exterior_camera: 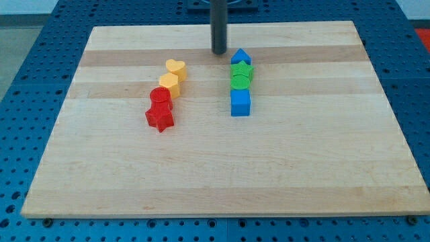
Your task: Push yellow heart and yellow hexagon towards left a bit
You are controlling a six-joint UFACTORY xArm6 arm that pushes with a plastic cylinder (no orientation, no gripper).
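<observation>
The yellow heart (176, 68) lies left of the board's middle, toward the view's top. The yellow hexagon (168, 83) touches it just below and slightly left. A red cylinder (160, 98) and a red star (160, 118) continue the same slanted line downward. My tip (219, 52) rests on the board near the view's top, to the right of and above the yellow heart, apart from it, and just left of the blue pentagon-like block (240, 57).
A second column stands right of centre: the blue block at top, a green star (242, 70), a green cylinder (240, 82) and a blue cube (240, 102). The wooden board (222, 175) lies on a blue perforated table.
</observation>
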